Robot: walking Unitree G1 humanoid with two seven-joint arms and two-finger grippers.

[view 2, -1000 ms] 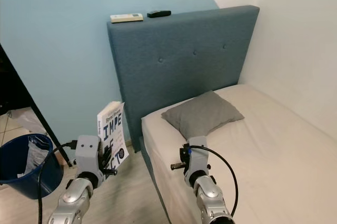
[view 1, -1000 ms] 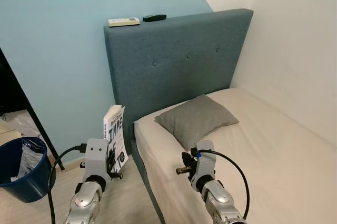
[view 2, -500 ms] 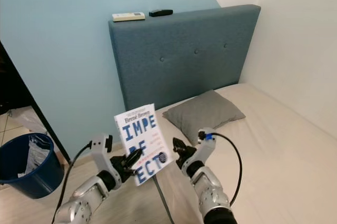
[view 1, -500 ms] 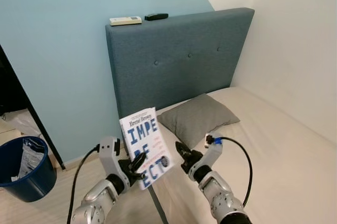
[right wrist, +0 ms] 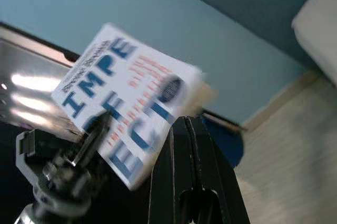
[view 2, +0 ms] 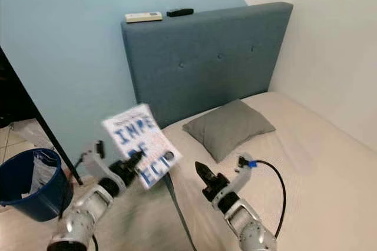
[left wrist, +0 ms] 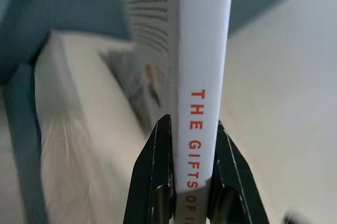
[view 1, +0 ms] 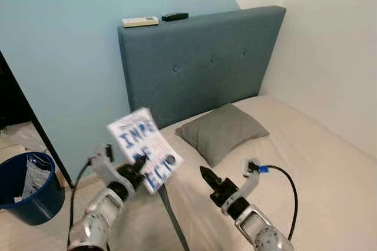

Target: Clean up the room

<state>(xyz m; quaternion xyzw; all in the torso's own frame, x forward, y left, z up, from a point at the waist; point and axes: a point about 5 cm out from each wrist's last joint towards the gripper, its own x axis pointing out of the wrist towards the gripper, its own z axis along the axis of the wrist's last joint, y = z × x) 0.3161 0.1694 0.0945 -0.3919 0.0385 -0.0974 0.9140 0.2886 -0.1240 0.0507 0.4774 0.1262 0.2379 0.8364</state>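
A white book (view 1: pixel 144 148) with big blue cover letters is held up over the gap beside the bed, tilted and motion-blurred. My left gripper (view 1: pixel 136 167) is shut on its lower edge; in the left wrist view the two black fingers (left wrist: pixel 158 150) pinch the white spine (left wrist: pixel 202 77) with red lettering. My right gripper (view 1: pixel 204 172) hovers over the mattress edge just right of the book, shut and holding nothing. In the right wrist view its closed fingertips (right wrist: pixel 181 124) point at the book cover (right wrist: pixel 126 124).
A bed (view 1: pixel 306 162) with a grey pillow (view 1: pixel 219 130) and a blue-grey headboard (view 1: pixel 200 68) stands on the right. A white remote (view 1: pixel 140 22) and a black remote (view 1: pixel 174 17) lie on top of the headboard. A blue bin (view 1: pixel 26 189) with rubbish stands at far left.
My left arm lifted the book from low beside the bed, turned its cover to me, then swung it left and tilted it. My right arm rose a little, fingers aimed at the book.
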